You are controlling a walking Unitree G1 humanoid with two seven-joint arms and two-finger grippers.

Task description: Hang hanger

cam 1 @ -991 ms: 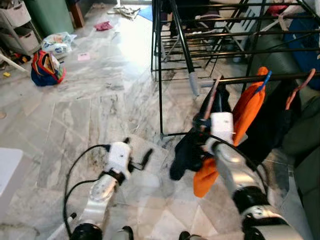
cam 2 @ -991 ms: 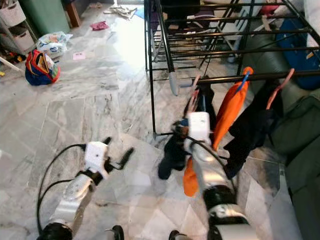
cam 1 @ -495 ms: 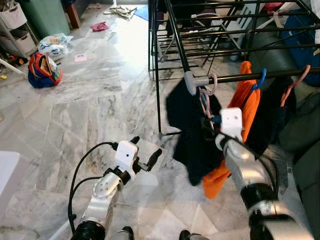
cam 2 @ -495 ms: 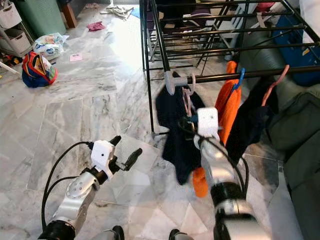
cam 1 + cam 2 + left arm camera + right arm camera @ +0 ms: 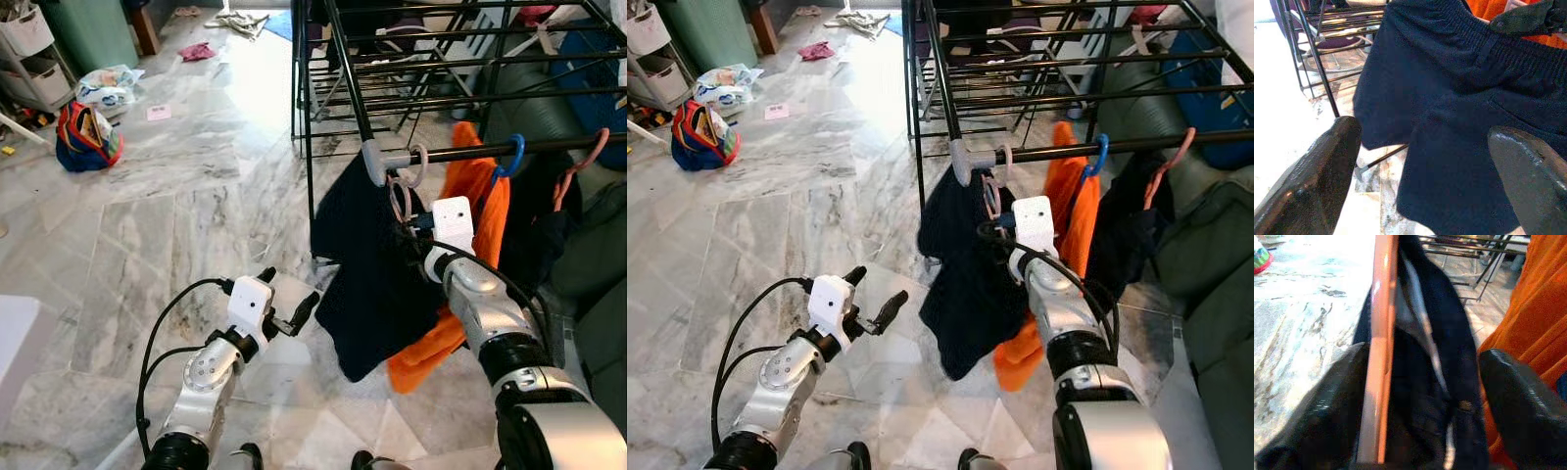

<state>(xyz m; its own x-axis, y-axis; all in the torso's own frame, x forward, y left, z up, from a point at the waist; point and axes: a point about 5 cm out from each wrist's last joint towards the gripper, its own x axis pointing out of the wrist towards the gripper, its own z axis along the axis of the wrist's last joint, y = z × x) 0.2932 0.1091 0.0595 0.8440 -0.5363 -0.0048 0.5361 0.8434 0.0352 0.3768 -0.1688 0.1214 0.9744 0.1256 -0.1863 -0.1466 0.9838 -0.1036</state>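
A pale pink hanger [image 5: 415,164] carrying a dark navy garment [image 5: 372,284] is hooked over the black rail [image 5: 549,147], right beside the rail's grey end cap [image 5: 373,162]. My right gripper [image 5: 409,231] is just below the hook, against the garment's top. In the right wrist view its fingers [image 5: 1327,401] stand apart, with the hanger's pink bar [image 5: 1382,333] and navy cloth [image 5: 1435,357] between them. My left gripper [image 5: 294,315] is open and holds nothing, high above the floor and left of the garment's hem [image 5: 1459,147].
An orange garment [image 5: 482,196] on a blue hanger [image 5: 512,152] and a dark one on a pink hanger [image 5: 588,157] hang further along the rail. The black drying rack [image 5: 411,59] stands behind. A bag [image 5: 86,137] and litter lie on the marble floor far left.
My right arm has raised the hanger and its hook has gone over the rail; the navy garment now hangs full length. The left arm has risen slightly.
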